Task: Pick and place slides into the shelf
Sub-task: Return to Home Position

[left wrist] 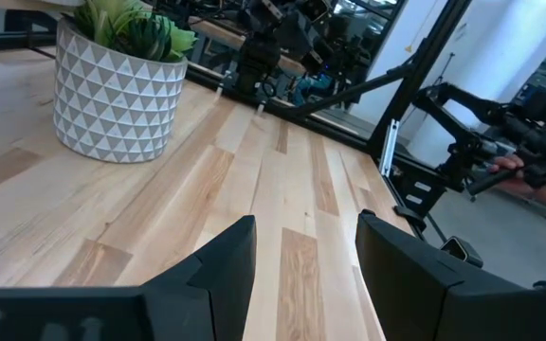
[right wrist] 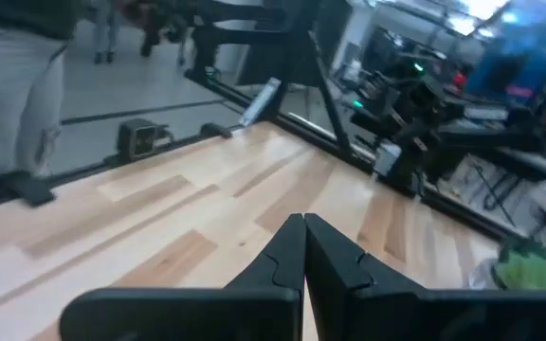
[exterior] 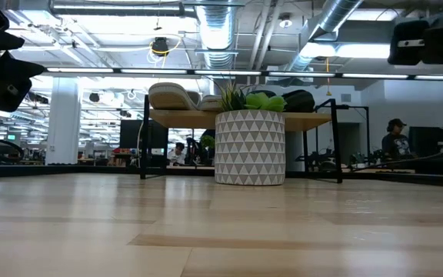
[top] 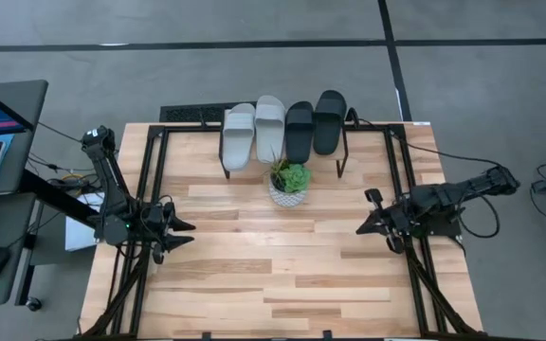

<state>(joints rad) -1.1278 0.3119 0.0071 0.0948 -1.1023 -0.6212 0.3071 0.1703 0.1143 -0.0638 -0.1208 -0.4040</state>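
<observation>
Four slides lie side by side on the shelf (exterior: 183, 118) at the table's far edge, soles down: two light grey (top: 238, 135) (top: 270, 126) on the left, two black (top: 299, 131) (top: 329, 121) on the right. The shelf's thin black legs (top: 341, 163) stand on the tabletop. My left gripper (top: 183, 232) hovers open near the table's left edge, nothing between its fingers (left wrist: 226, 260). My right gripper (top: 363, 227) hovers shut near the right edge, holding nothing, its fingers (right wrist: 292, 248) closed together.
A white patterned pot with a green plant (top: 289, 183) stands just in front of the shelf, mid-table. Black frame rails (top: 150, 189) (top: 408, 180) run along the left and right sides. A person (exterior: 394, 138) shows in the room beyond.
</observation>
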